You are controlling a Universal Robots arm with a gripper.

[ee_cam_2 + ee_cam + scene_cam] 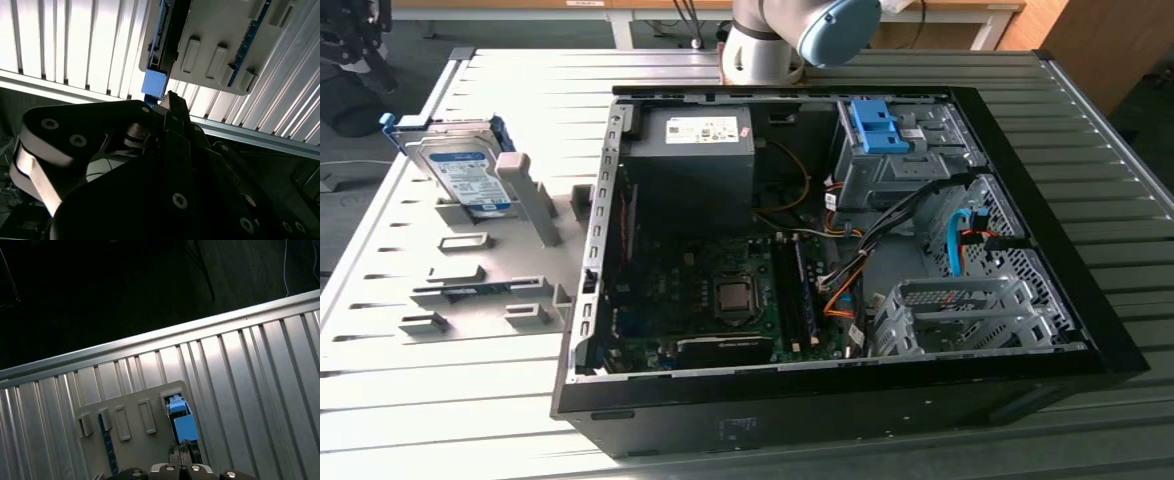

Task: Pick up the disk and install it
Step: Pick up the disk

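Note:
The disk (463, 170), silver with a blue-and-white label and blue rails, stands on edge in a grey holder plate (480, 290) on the table at the exterior view's left, outside the computer case. In the second wrist view the disk (161, 45) appears edge-on with its blue rail end (154, 84) toward me. My gripper (171, 102) hangs above it, apart from it, shut with nothing held. In the first wrist view the gripper (184, 452) sits just beside the disk's blue end (183, 424) on the plate (131, 426).
An open black computer case (1067, 300) lies on the ribbed metal table (534, 90), with a grey power-supply box (700, 130) and a blue bracket (878, 125) on the drive cage. The arm's base (767, 40) stands behind the case. The table edge (150, 337) runs near the holder.

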